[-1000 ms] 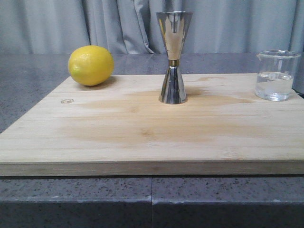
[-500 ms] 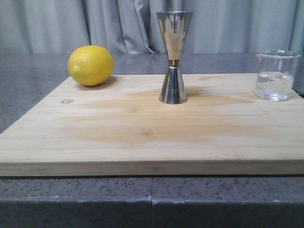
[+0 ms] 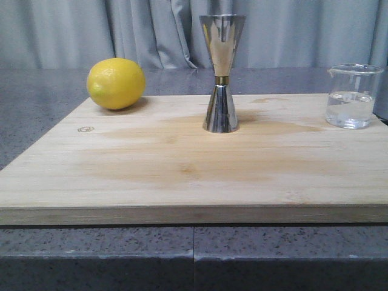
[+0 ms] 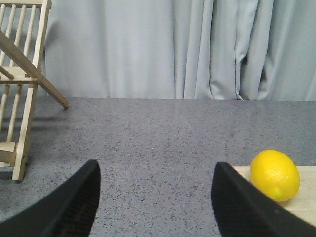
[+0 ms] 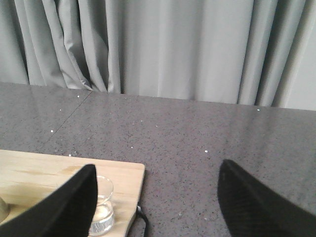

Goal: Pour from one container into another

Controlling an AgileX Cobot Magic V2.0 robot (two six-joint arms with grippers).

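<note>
The clear glass beaker (image 3: 353, 96) stands upright on the wooden cutting board (image 3: 182, 170), at the board's far right corner, well to the right of the jigger (image 3: 221, 73). Clear liquid fills roughly its lower half, and its pouring lip points toward the jigger. In the right wrist view the same beaker (image 5: 101, 211) sits just inside the board's corner (image 5: 59, 170), partly hidden behind one dark finger.

The steel jigger stands upright near the middle of the board's far half, its wide cup on top, a thin gold band at its narrow waist, and its smaller cone resting on the wood. Nothing touches it.

A lemon (image 3: 116, 83) rests well to the left of the jigger, at the board's far left corner, and it shows again in the left wrist view (image 4: 275, 175) on the edge of the board.

The board lies on a grey speckled countertop (image 3: 36, 109), with pale grey curtains (image 3: 121, 30) hanging behind the jigger.

The left gripper (image 4: 155, 202) hangs over bare countertop to the left of the lemon, its fingers spread wide and holding nothing. The right gripper (image 5: 158, 202) hangs to the right of the beaker, its fingers likewise spread wide and empty. A wooden rack (image 4: 19, 89) stands on the countertop far to the left of the lemon.
</note>
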